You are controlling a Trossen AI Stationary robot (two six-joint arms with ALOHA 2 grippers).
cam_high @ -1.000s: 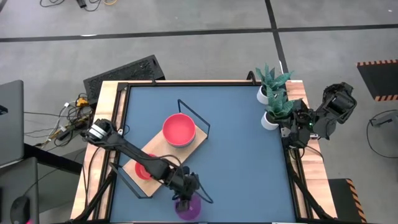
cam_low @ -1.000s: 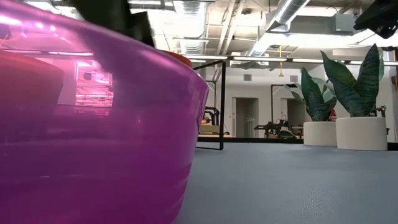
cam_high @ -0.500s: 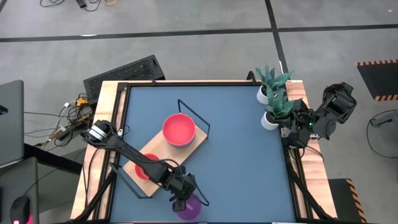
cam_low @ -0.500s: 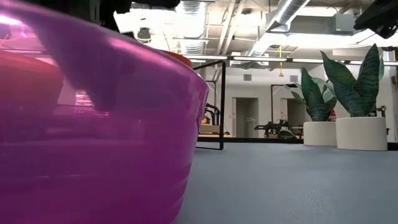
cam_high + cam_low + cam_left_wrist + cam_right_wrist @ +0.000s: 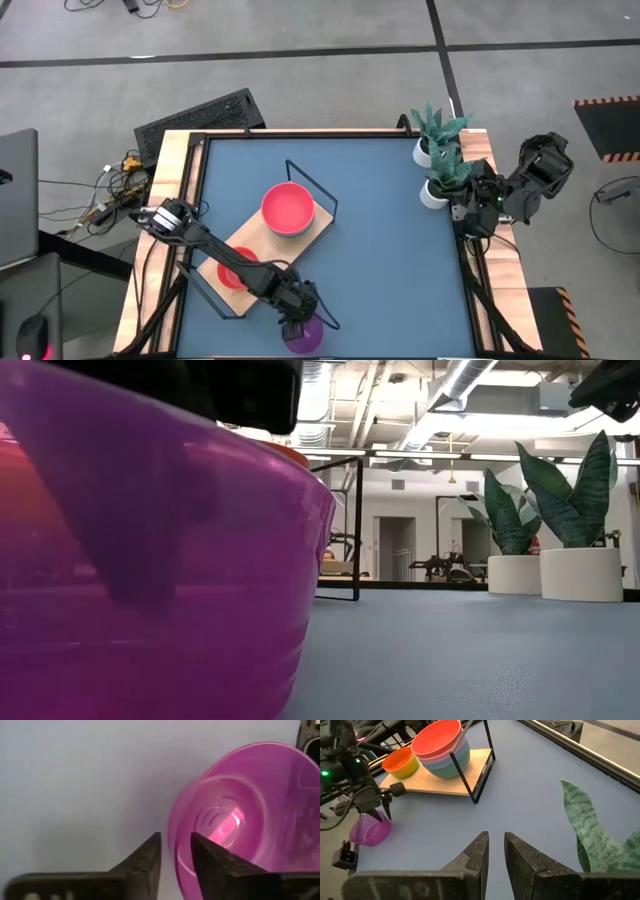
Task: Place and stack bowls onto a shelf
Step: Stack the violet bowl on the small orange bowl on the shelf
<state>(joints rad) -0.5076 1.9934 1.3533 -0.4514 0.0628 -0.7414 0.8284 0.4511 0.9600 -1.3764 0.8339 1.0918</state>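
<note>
A purple bowl [image 5: 304, 336] stands on its base near the table's near edge and fills the left of the low view [image 5: 150, 580]. My left gripper [image 5: 176, 837] is slanted down over its rim. One finger stands outside the wall, and the other finger [image 5: 130, 540] reaches deep inside. A narrow gap remains between them. The shelf [image 5: 252, 240] carries a red-topped stack of larger bowls [image 5: 288, 208] and a small red bowl [image 5: 231, 272]. My right gripper [image 5: 496, 837] waits at the table's right edge, its fingers slightly apart on nothing. My left gripper straddles the purple bowl's rim [image 5: 172, 851] on the side toward the shelf, coming from above at a slant. Whether either finger touches the wall cannot be told. The bowl stands upright on the table.
Two white plant pots [image 5: 427, 152] [image 5: 433, 195] stand at the far right, close to my right arm. The shelf's black wire frame [image 5: 312, 185] rises at its far end. Bare blue tabletop lies between the shelf and the pots.
My left gripper has sunk onto the purple bowl. In the low view, its inner finger has gone from above the rim to deep inside the bowl. The bowl has stayed where it was.
</note>
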